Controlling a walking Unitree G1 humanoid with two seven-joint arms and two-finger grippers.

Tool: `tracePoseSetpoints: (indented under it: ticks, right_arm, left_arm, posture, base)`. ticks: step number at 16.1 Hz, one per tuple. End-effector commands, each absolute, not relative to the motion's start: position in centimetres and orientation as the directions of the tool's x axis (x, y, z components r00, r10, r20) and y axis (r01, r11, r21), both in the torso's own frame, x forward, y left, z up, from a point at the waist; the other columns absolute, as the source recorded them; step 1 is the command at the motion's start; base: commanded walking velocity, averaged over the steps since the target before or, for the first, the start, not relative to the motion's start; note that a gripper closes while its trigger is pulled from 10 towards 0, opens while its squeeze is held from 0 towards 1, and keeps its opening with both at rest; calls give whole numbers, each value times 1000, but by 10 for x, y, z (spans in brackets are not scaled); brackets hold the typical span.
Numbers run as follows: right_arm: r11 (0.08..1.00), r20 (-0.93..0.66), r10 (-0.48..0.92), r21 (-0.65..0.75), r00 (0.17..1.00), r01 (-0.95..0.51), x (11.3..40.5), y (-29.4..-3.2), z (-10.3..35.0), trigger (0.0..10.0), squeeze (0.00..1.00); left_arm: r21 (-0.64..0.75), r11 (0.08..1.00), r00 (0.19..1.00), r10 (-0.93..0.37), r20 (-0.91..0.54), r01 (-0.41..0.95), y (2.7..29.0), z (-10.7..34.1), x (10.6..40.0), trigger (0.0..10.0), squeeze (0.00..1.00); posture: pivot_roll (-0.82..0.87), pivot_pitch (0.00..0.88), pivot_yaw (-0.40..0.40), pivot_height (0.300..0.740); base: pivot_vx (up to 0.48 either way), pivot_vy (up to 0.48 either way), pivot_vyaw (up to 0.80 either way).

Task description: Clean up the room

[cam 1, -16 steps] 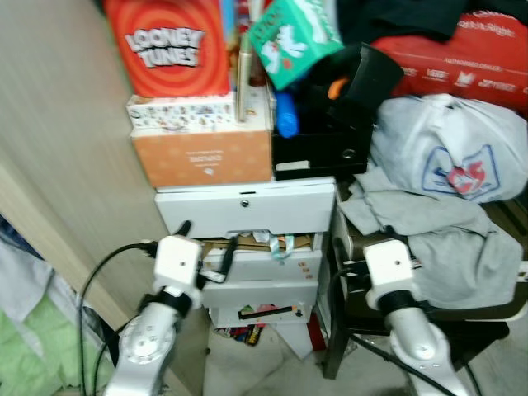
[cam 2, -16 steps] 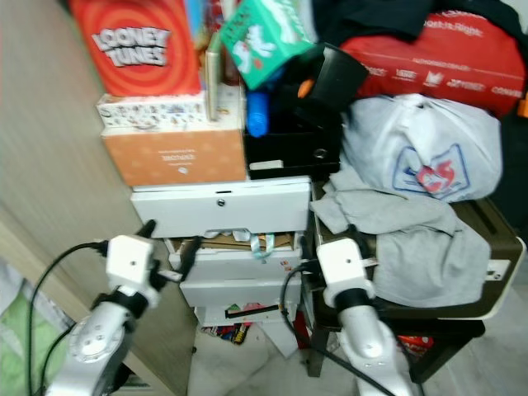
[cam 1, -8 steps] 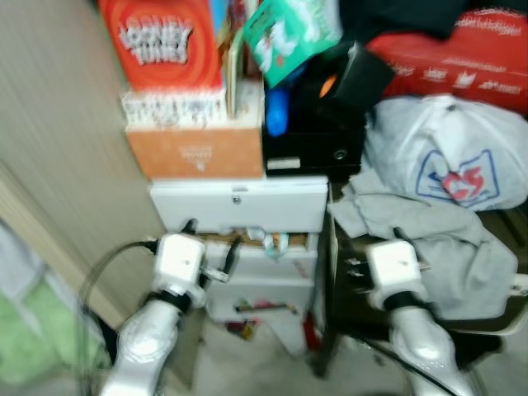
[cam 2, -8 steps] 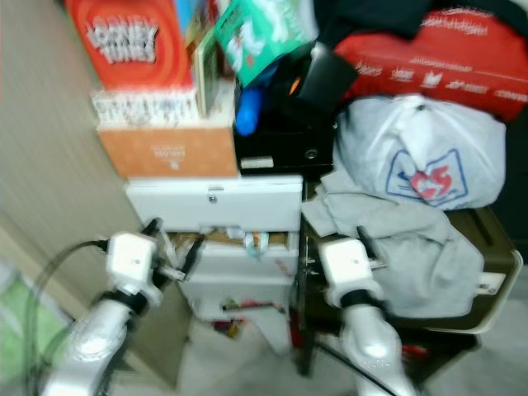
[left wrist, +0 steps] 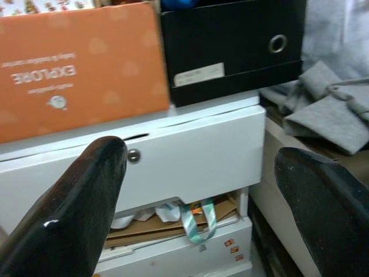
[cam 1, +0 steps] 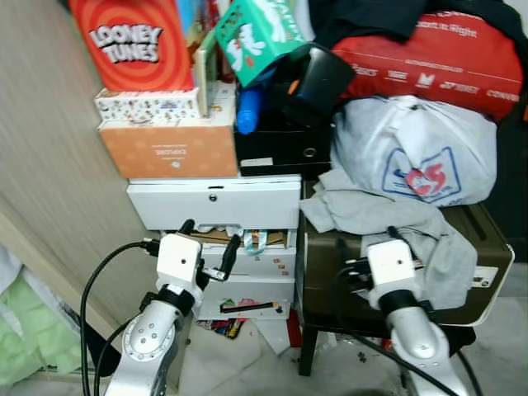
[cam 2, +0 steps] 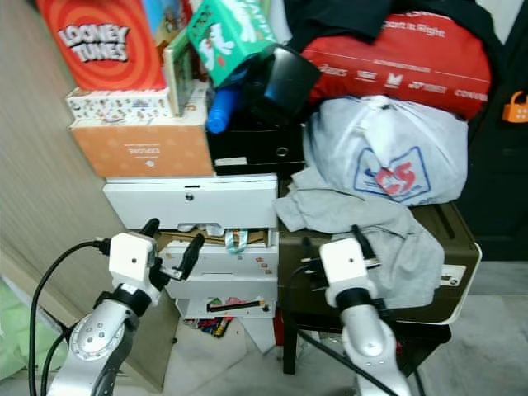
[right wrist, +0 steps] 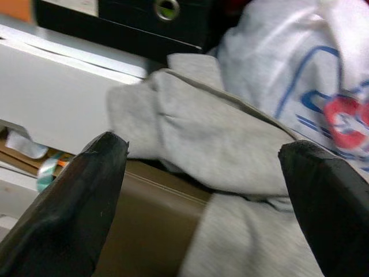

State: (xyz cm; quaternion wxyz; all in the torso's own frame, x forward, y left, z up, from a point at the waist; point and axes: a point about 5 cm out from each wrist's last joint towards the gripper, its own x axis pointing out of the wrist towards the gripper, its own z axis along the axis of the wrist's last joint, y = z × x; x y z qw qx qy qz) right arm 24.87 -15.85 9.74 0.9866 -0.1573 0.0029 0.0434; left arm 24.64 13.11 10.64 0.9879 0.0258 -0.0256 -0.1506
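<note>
- A crumpled grey garment (cam 1: 388, 227) lies right of centre in the head view, draped over the top of a dark olive case (cam 1: 462, 264) and spilling down its front
- Just above the garment rests a white plastic bag (cam 1: 412, 148) with a red and blue logo, and over that a red bag (cam 1: 429, 62) at the upper right
- The right tool (right wrist: 202, 190) hangs in front of the garment at lower right, its two black fingers spread wide with nothing between them
- The left tool (left wrist: 196, 190) is at lower left, facing a white drawer unit (cam 1: 214, 202); its fingers are also wide apart and empty
- The drawer below the white front stands partly open, with cardboard and a green striped ribbon (left wrist: 196, 222) sticking out
- On the unit sit an orange box (cam 1: 169, 148) and, touching it on the right, a black box (cam 1: 280, 148)
- A red Looney Tunes box (cam 1: 128, 41) stands at the upper left, with a tilted green box (cam 1: 256, 33) beside it
- A wood panel (cam 1: 49, 165) runs down the left edge
</note>
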Motion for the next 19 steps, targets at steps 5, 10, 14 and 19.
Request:
tracePoseSetpoints:
  ticks: [5,10,14,19]
  right_arm:
    - [942,-12,107,-318,994,-105,250,-156,100,10000,0]
    - [944,-16,109,-312,994,-108,251,-154,99,10000,0]
    - [946,-19,105,-306,994,-106,251,-155,99,10000,0]
    - [946,-23,108,-304,994,-109,252,-156,98,10000,0]
  left_arm:
    - [79,967,969,-245,37,241,143,107,247,10000,0]
    - [134,950,955,-291,54,282,139,109,245,10000,0]
    - [128,951,955,-291,53,283,136,109,245,10000,0]
    - [132,966,970,-232,69,221,142,110,245,10000,0]
  posture:
    - [-23,0,52,740]
    - [-18,0,54,740]
    - [-20,0,53,740]
    - [-18,0,52,740]
  base:
    - [0,0,320]
    - [0,0,800]
    - [0,0,800]
    - [0,0,800]
